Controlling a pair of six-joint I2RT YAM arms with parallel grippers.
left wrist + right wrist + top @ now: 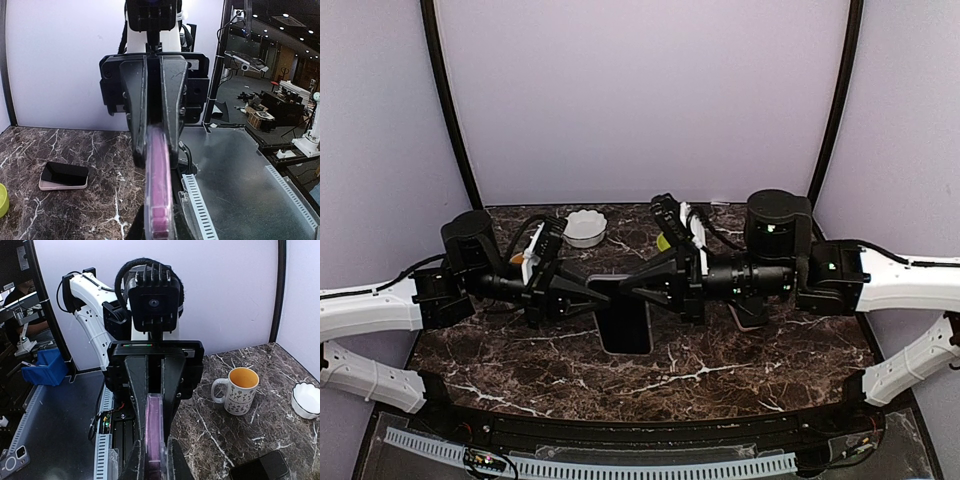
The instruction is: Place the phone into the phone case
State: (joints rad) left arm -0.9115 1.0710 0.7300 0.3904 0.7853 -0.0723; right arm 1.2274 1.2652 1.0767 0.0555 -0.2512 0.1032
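Marble-patterned dark table [720, 375] carries several items besides the work piece. A white scalloped bowl [585, 228] stands at the back, between the two arms. A white mug [239, 392] with a yellow interior stands near it, behind the left arm's wrist and partly hidden by it in the top view. A second handset [64, 175], black-faced and lying flat in a pale tray-like shell, rests on the table's right side, under the right arm and apart from both claws.

Markings: the mug bears a printed sprig pattern. A small plate at the upper left of the right wrist view carries marks too small to read.

Work piece: the phone [159, 190], pink along its edge and dark on its face, is held over the middle of the table with its near end low. A clear case [148, 215] shows as a transparent rim around that edge. Whether the phone is fully seated in it cannot be told.

Claws: the left gripper [598, 297] is clenched on the phone's far end from the left. The right gripper [625, 290] is clenched on the same end from the right, the two sets of fingers meeting nose to nose.
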